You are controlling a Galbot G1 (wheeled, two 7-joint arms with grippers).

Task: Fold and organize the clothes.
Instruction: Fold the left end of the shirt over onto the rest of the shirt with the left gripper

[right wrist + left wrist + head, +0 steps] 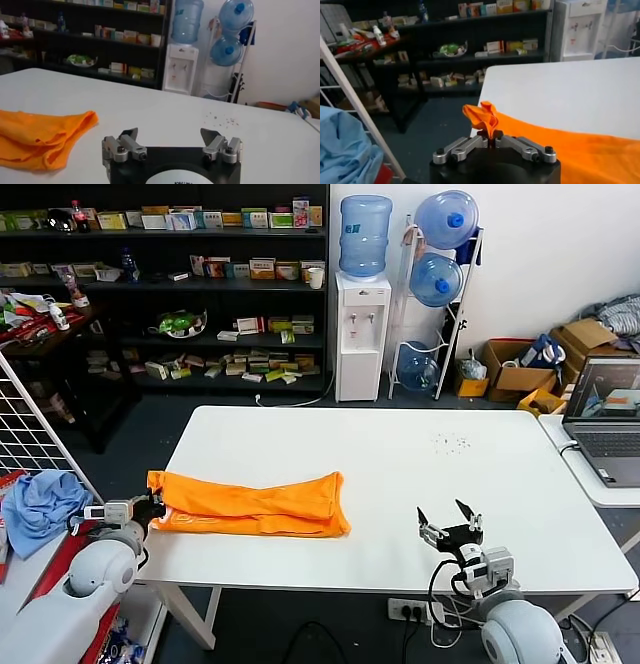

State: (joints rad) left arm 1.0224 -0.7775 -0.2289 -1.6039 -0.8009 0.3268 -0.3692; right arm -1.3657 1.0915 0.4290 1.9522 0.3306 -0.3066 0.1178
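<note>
T-shirt point(250, 504) corner pinched in left gripper point(490, 139) — right gripper point(451, 520) spread wide, well apart.

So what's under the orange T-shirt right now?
Only the white table shows around the orange T-shirt, which lies folded along it. The left gripper pinches its end at the table edge. Anything beneath the folds is covered.

A plain white rectangular table point(400, 474) carries a bright orange cotton T-shirt point(250, 504), folded into a long band near its left edge.
</note>
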